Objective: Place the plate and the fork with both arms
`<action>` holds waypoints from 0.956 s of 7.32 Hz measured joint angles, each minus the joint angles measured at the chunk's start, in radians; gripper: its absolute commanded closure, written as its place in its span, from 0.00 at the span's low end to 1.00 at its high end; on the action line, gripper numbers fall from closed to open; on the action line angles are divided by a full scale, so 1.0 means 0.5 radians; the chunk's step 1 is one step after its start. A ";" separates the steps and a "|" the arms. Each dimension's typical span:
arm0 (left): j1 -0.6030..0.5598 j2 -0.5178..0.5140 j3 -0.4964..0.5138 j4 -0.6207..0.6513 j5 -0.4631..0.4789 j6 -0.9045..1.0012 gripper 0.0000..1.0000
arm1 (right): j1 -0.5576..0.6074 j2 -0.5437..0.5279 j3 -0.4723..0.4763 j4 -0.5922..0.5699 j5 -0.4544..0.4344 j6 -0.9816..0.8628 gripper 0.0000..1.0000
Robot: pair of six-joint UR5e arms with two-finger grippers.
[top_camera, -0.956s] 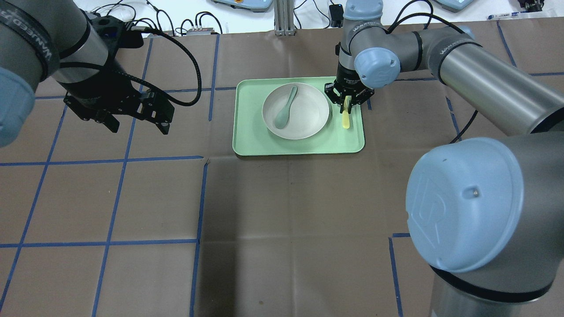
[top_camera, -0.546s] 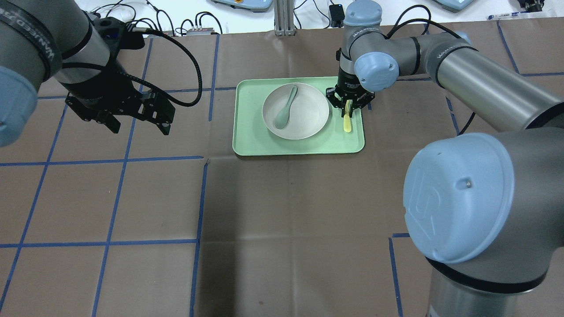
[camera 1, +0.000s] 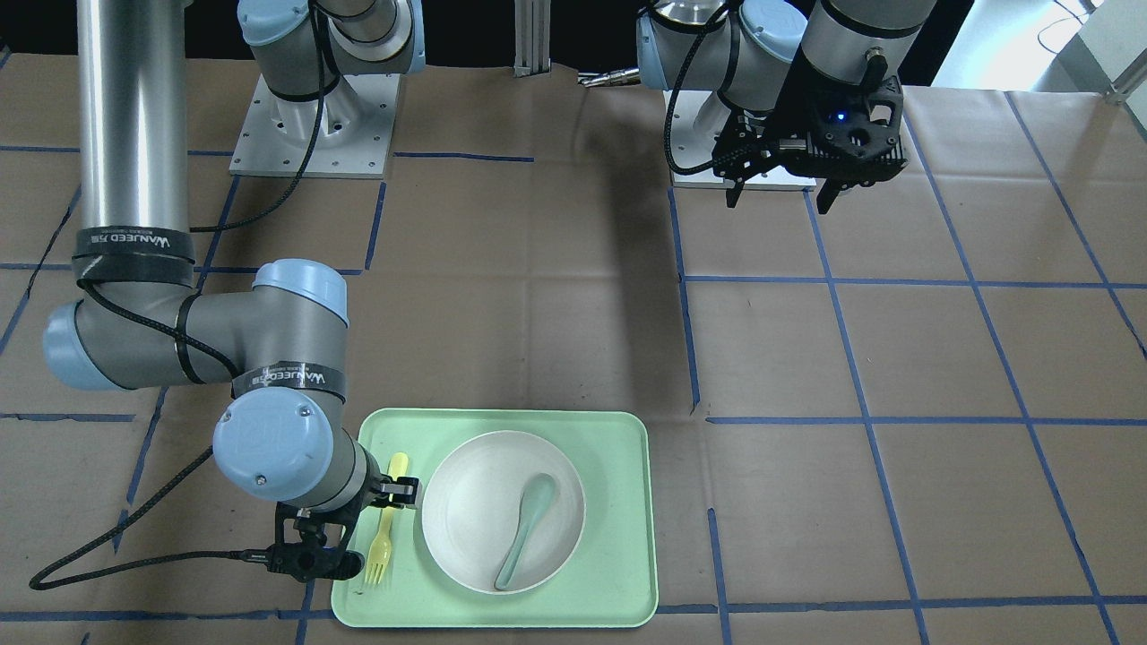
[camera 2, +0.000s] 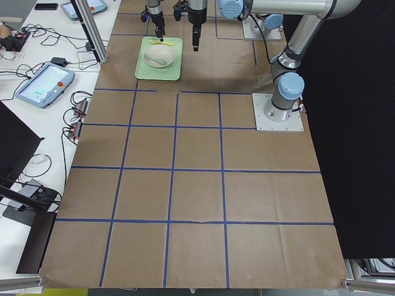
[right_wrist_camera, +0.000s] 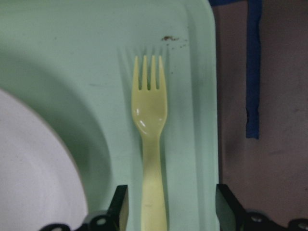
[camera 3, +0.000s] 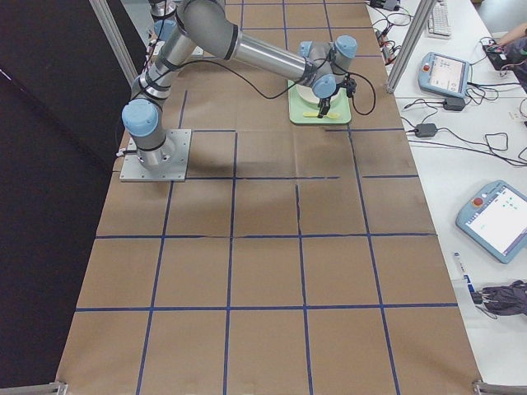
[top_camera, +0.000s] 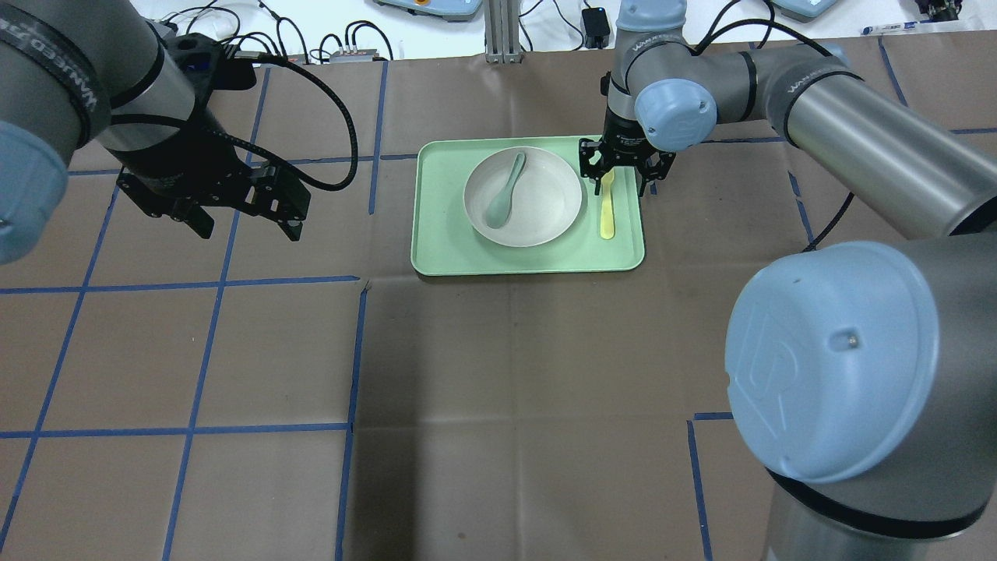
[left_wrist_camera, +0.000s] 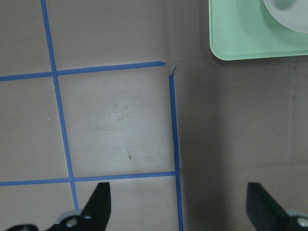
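The brown-papered bench (top_camera: 506, 374) carries a mint-green tray (top_camera: 530, 261) with the off-white plate (top_camera: 545, 210) at its middle. The left tool (top_camera: 248, 226) hangs over bare bench well off to the side, spread wide and empty. The right tool (top_camera: 621, 185) is parted, its fingers straddling the handle of the pale-yellow fork (top_camera: 607, 214) without gripping it. The fork lies flat on the tray just beside the plate. A grey-green spoon (top_camera: 502, 195) rests in the plate.
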 measured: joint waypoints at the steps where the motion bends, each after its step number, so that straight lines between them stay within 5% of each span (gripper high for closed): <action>1: 0.000 -0.001 0.000 0.002 -0.005 -0.007 0.00 | -0.013 -0.089 0.004 0.098 0.000 -0.035 0.00; 4: 0.000 -0.013 0.007 0.003 -0.015 -0.020 0.00 | -0.132 -0.512 0.066 0.540 -0.002 -0.229 0.00; 7: 0.000 -0.016 0.010 0.003 -0.014 -0.023 0.00 | -0.246 -1.004 0.381 0.616 -0.001 -0.303 0.00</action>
